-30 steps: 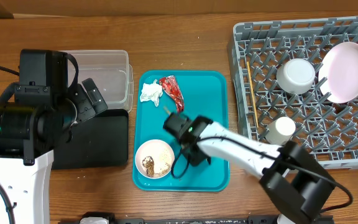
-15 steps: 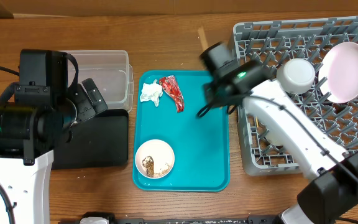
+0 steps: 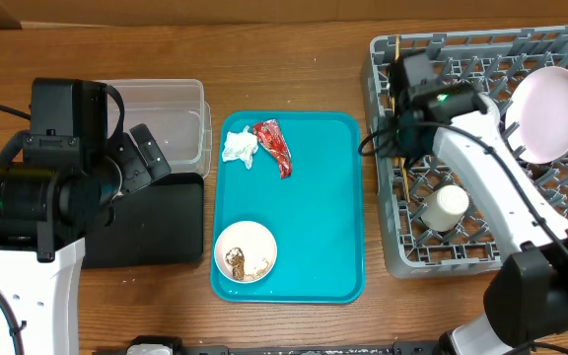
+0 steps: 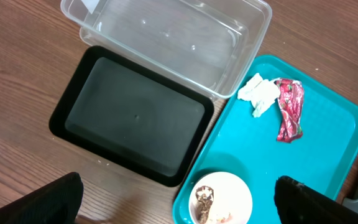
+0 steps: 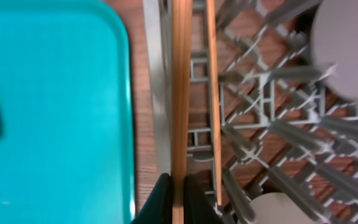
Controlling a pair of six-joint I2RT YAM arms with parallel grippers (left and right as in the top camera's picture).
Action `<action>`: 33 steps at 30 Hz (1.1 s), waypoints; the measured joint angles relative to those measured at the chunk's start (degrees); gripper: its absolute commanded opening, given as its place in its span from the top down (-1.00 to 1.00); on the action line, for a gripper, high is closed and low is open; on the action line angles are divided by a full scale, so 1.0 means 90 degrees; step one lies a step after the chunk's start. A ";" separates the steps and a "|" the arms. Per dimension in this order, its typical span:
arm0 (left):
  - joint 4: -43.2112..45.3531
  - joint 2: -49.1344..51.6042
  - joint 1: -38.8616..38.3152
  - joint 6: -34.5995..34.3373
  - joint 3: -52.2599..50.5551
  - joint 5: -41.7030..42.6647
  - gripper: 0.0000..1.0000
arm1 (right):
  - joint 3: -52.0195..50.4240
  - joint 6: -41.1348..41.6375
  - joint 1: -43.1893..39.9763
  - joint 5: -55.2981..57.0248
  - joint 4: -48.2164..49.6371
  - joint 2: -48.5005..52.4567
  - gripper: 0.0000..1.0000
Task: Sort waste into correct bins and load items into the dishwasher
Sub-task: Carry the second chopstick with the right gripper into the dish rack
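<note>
in the left wrist view the left end effector (image 4: 179,186) is only two dark, blurred fingers (image 4: 45,202), set wide apart and cut by the lower edge, which also clips the bowl of food scraps (image 4: 222,196). the right wrist view shows just the tips of the right end effector (image 5: 178,186); the chopstick (image 5: 180,93) they pinch runs off top and bottom. overhead, the left arm (image 3: 28,197) covers part of the black tray (image 3: 166,222), and the dish rack (image 3: 388,237) is cut at the right.

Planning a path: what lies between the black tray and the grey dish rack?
The teal tray, holding a bowl of scraps; the overhead view shows it.
</note>
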 measured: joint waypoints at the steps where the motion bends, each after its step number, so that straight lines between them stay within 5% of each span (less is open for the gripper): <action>1: 0.0000 0.0000 0.0000 0.0000 0.0000 0.0000 -1.00 | -0.0192 -0.0015 0.0012 0.0073 0.0104 0.0000 0.92; 6: 0.0000 0.0000 0.0000 0.0000 0.0000 0.0000 -1.00 | -0.0610 -0.0039 0.0010 0.0425 0.0313 0.0005 0.90; 10: -0.0002 0.0000 0.0000 0.0000 0.0000 0.0000 -1.00 | -0.0605 -0.0124 0.0017 0.0476 0.0279 0.0002 -0.07; 13: 0.0000 0.0000 0.0000 0.0000 0.0000 0.0000 -1.00 | -0.0600 -0.0194 0.0058 0.0668 0.0005 -0.0112 -0.35; 19: -0.0002 0.0000 0.0000 0.0000 0.0000 0.0000 -1.00 | -0.0410 -0.0206 0.0653 0.0393 -0.0070 -0.1173 -0.50; 21: 0.0000 0.0000 0.0000 0.0000 0.0000 0.0000 -1.00 | -0.0294 -0.0138 0.0879 0.0168 -0.0056 -0.1775 -1.00; 33: 0.0000 0.0000 0.0000 0.0000 0.0000 0.0000 -1.00 | -0.0121 -0.0182 0.1173 -0.0724 -0.0464 -0.4167 -0.99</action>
